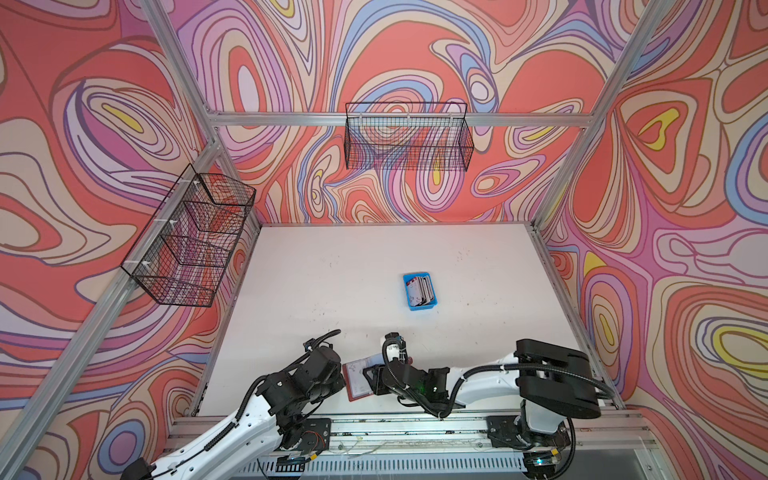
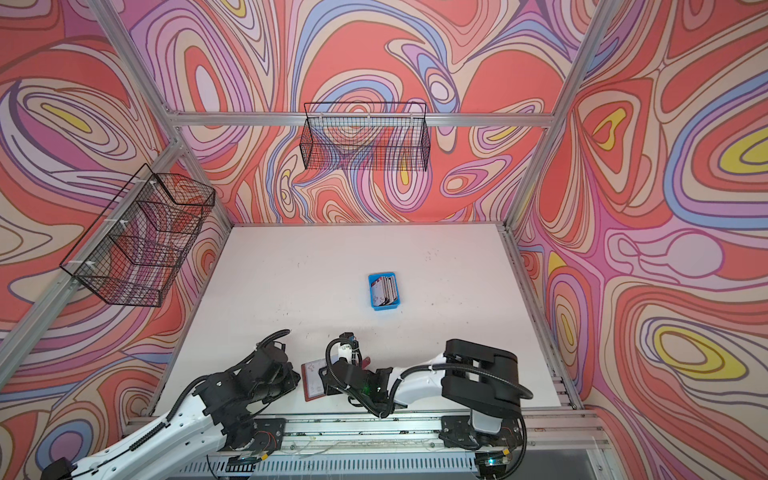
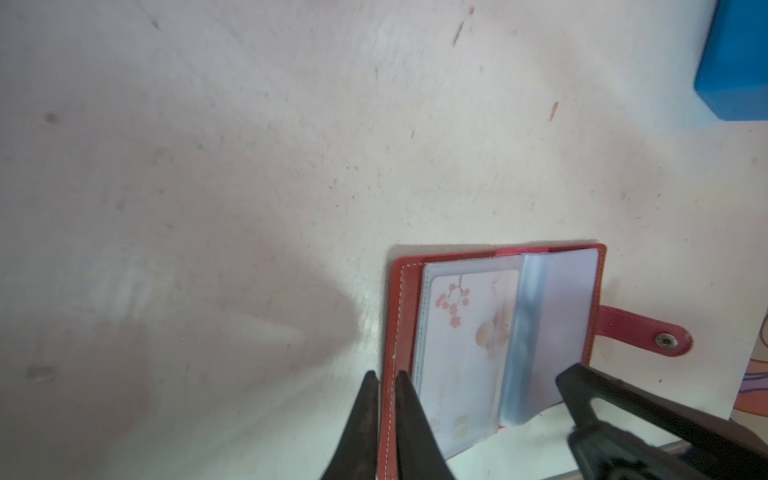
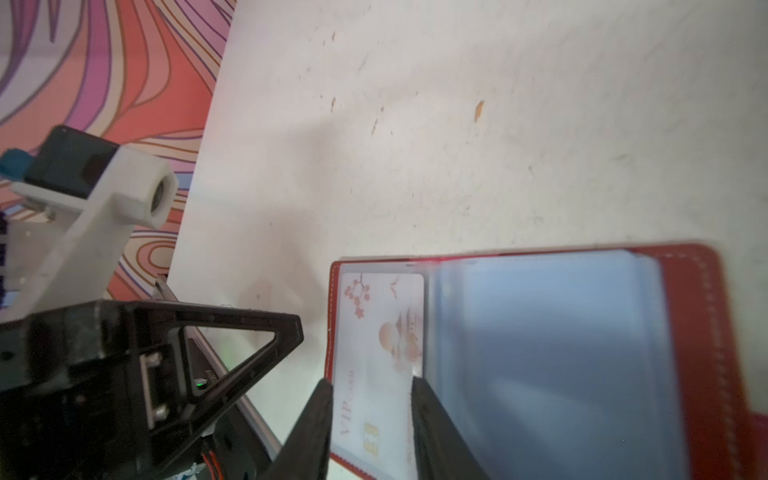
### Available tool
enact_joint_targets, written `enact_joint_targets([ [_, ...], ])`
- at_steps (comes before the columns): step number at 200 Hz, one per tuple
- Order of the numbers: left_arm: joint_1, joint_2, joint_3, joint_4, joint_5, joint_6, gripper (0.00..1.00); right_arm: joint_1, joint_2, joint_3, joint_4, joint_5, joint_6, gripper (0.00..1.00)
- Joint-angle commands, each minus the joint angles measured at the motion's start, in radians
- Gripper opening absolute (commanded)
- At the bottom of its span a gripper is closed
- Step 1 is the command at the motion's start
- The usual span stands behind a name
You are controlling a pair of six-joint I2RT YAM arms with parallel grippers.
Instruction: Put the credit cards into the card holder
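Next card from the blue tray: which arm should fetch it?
Right, probably. The left end effector has let go of the card holder cover and holds nothing. The right end effector sits at the sleeved card, on the tray's side, so it seems better placed to fetch credit cards from the blue tray.

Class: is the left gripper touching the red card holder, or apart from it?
Apart. The left wrist view shows the left gripper with both fingers slightly open over the red cover edge of the card holder, a small gap visible between them.

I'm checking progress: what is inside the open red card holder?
One white card with pink blossoms sits in a clear sleeve of the card holder. The other sleeves overlap, hazy, so their contents are hidden.
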Motion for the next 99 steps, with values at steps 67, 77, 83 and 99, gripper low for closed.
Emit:
enact_joint_targets([
  [67,-0.004,-0.262,0.087,-0.308,-0.269,0.084,0.53,0.004,-0.114,-0.064,-0.236,0.189,0.025,0.45],
  [77,-0.004,-0.27,0.082,-0.309,-0.275,0.08,0.55,0.005,-0.105,-0.057,-0.248,0.19,0.023,0.47],
  [83,-0.004,-0.269,0.081,-0.309,-0.274,0.079,0.56,0.004,-0.098,-0.051,-0.256,0.193,0.022,0.48],
  [99,-0.004,-0.254,0.079,-0.297,-0.259,0.089,0.57,0.005,-0.086,-0.041,-0.265,0.189,0.017,0.49],
])
